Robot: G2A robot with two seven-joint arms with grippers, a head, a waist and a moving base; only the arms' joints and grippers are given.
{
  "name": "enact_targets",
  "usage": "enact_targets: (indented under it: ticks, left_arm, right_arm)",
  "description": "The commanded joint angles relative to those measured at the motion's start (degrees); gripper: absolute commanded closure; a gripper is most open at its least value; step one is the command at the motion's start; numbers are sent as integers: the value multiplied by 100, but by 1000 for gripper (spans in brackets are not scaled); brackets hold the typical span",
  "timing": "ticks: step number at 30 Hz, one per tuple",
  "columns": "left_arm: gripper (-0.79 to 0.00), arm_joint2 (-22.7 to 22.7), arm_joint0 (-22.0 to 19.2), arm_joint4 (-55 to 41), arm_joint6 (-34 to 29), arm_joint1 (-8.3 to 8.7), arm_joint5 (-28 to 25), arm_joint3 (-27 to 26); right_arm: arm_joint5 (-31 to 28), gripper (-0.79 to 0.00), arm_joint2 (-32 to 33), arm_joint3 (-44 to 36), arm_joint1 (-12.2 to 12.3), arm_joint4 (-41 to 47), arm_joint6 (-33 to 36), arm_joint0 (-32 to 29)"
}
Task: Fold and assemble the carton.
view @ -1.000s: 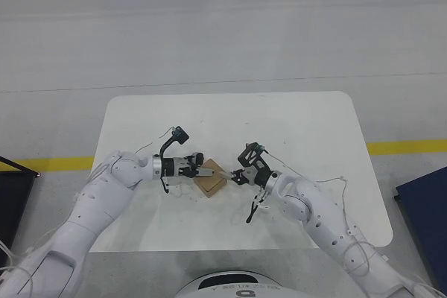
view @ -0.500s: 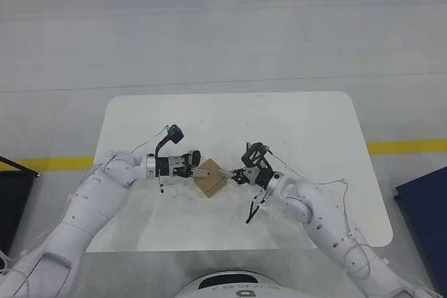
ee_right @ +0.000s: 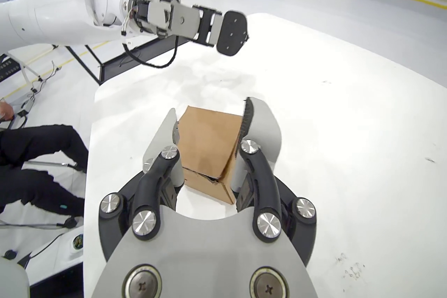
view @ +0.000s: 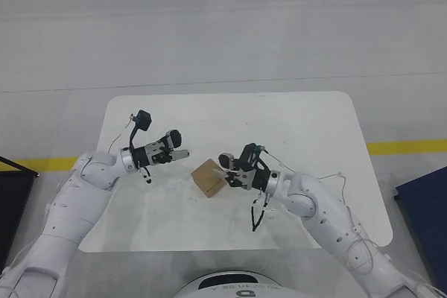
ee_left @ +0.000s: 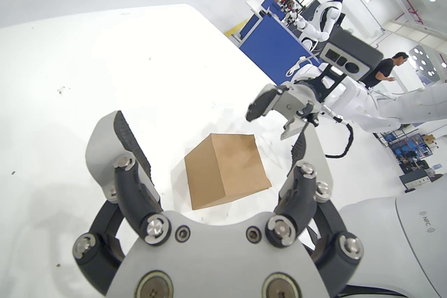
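On table (view: 298,127) — brown carton (view: 207,177) | left gripper (view: 180,147) apart, clear | right gripper (view: 227,169) apart, beside it

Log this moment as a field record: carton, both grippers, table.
carton: brown carton, visible faces closed, resting on the table
left gripper: left gripper open, apart from the carton
right gripper: right gripper open, fingers either side of one carton corner; contact unclear
flaw: a small gap at one lower corner seam, seen in the right wrist view
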Motion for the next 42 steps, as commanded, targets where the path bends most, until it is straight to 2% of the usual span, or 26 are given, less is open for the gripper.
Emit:
enact_targets:
  ticks: [1, 6, 14, 23, 29, 34, 37, 39, 42]
  left_arm:
    - [-785, 8, -7, -1, -4, -2, 2, 9]
    - [-785, 8, -7, -1, -4, -2, 2, 9]
    - [-785, 8, -7, -1, -4, -2, 2, 9]
    - [-785, 8, -7, -1, -4, -2, 2, 9]
    - [-785, 8, -7, -1, -4, -2, 2, 9]
    - [-785, 8, -7, -1, -4, -2, 2, 9]
    - [-785, 8, -7, -1, -4, -2, 2, 9]
    - [-785, 48, 17, 94, 38, -13, 125, -97]
    - [-785, 166, 38, 246, 90, -41, 289, -275]
  right_arm:
    - [-46, 0, -92, 71, -24, 41, 126, 108]
    - [-179, 0, -280, 239, -70, 125, 486, 327]
    - [48, 0, -527, 391, -139, 219, 1236, 595]
    - [-52, 0, -430, 270, -110, 88, 872, 464]
    - [38, 0, -464, 243, -119, 51, 983, 479]
    - [-466, 0, -91, -22, 5, -65, 363, 135]
    - [-899, 0, 207, -190, 124, -145, 293, -155]
    - [-1349, 0, 284, -196, 204, -192, 761, -224]
    - [-1472, 0, 290, -198, 272, -114, 1663, -195]
